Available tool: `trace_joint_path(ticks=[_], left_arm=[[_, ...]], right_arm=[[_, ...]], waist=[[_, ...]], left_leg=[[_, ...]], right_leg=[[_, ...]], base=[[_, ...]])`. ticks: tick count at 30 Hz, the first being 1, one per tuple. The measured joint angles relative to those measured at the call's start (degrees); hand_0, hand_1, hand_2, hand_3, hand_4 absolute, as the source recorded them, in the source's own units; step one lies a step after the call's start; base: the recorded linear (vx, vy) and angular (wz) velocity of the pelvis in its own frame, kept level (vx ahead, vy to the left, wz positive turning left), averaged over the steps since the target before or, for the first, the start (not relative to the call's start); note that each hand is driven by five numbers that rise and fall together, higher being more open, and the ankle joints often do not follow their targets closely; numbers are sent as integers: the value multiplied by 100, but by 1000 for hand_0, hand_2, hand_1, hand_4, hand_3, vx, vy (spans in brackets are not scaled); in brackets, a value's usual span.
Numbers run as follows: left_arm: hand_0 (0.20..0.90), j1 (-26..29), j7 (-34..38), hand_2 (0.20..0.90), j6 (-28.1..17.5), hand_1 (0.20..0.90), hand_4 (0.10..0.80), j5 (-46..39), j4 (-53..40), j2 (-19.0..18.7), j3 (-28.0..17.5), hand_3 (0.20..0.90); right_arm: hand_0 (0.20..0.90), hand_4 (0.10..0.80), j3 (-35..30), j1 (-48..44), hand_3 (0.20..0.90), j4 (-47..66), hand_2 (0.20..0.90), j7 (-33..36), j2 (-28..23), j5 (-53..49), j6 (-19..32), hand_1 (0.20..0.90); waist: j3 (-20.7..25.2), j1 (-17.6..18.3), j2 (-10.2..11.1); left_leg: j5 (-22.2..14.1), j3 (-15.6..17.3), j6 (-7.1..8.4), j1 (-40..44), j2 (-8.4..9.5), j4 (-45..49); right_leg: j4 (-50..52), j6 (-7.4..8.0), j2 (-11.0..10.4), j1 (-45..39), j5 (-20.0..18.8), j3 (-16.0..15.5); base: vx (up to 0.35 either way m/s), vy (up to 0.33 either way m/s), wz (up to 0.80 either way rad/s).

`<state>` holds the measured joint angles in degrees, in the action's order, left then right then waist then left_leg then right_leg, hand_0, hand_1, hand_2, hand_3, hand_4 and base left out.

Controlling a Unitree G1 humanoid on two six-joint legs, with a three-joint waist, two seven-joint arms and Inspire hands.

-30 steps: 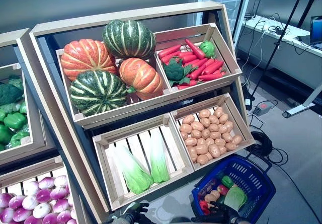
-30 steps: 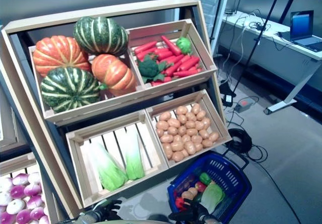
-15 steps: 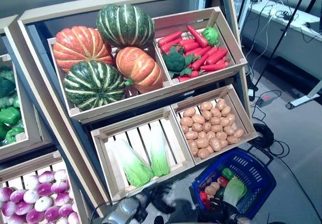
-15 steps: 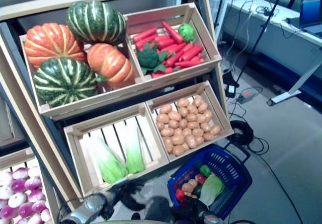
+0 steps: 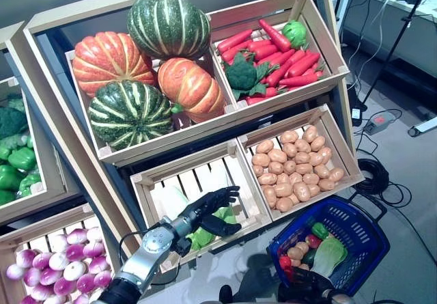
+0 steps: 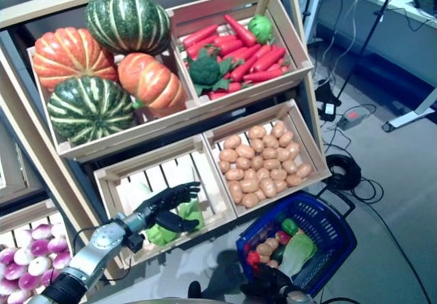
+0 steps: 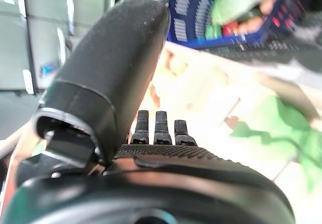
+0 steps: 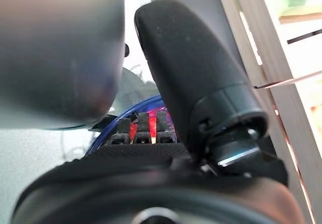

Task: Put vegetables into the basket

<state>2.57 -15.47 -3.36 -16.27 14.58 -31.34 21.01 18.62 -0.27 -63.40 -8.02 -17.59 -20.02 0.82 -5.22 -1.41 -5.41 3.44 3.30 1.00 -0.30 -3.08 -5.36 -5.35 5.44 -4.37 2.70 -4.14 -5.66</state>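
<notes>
Basket: blue; pumpkins: orange, and dark green with pale stripes; carrots: red; potatoes: tan; crates: pale wood.

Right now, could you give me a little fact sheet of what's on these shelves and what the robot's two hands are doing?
top left crate: four pumpkins, orange and striped green
top right crate: carrots, broccoli, one green pepper
lower left crate: cabbages
lower right crate: potatoes
left hand: fingers open, reaching over the cabbages, nothing held yet
right hand: low by the basket's near edge, grip cannot be made out
basket: blue, on the floor below the potatoes, already holds a cabbage, potatoes and red and green items
</notes>
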Motion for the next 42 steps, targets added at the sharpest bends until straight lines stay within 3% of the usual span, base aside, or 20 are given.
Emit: trace_joint_path(ticks=[3,8,13,16,20,25,34,42], left_arm=[[900,0,245,900,3,900,800,44,45,-277,-77,900],[900,141,966,900,-88,900,800,896,253,-555,-389,900],[900,599,2403,900,-394,900,800,2383,538,-925,-574,900],[900,896,3427,900,-411,900,800,3484,576,-1299,-576,900],[900,1538,4685,900,-410,900,800,4867,845,-1615,-476,900],[900,2384,6148,900,-319,900,800,5889,1398,-1666,-96,900],[900,3121,6803,900,-95,900,800,7044,2069,-1677,1156,900],[900,3638,6743,900,43,900,800,6995,2247,-1677,1486,900]], right_arm=[[900,800,-1,-19,900,-138,900,-13,-52,-18,99,900],[900,800,4,-282,900,-144,900,-32,-256,-57,217,900],[900,800,16,-750,900,-151,900,-32,-526,-143,495,900],[900,800,12,-1118,900,-75,900,-31,-544,-777,590,900],[900,800,-24,-1527,900,-50,900,-52,-479,-1457,600,900],[900,800,-81,-1817,900,144,900,-404,-469,-2158,622,900],[900,800,-165,-2478,900,88,900,-536,-440,-2317,389,900],[900,800,-167,-2762,900,80,900,-660,-494,-2326,198,900]], waist=[[-53,-40,-38],[-412,-58,-151],[-1178,-134,-175],[-1650,-157,-100],[-2011,-203,-38],[-2259,-230,34],[-2312,-3,84],[-2408,52,81]], left_leg=[[39,-7,25,-126,2,26],[132,-77,40,-369,3,29],[139,-178,94,-929,-2,420],[133,-180,105,-1310,-6,652],[149,-213,122,-1845,31,908],[167,-251,128,-2470,115,1239],[230,-132,182,-3010,118,1349],[250,-132,191,-3155,115,1294]], right_leg=[[0,-11,-4,127,-28,-72],[3,-16,-1,347,-82,-129],[133,-77,14,712,-149,-250],[572,-133,20,1195,-77,-244],[1198,-159,-40,1889,76,-244],[2110,-212,-181,2775,381,-205],[2525,-238,-168,3537,456,17],[2542,-276,-158,3727,444,28]], base=[[-109,1,2],[-155,3,6],[-132,-12,12],[-140,21,1],[-131,17,3],[-155,54,5],[-92,56,-6],[-45,17,-1]])
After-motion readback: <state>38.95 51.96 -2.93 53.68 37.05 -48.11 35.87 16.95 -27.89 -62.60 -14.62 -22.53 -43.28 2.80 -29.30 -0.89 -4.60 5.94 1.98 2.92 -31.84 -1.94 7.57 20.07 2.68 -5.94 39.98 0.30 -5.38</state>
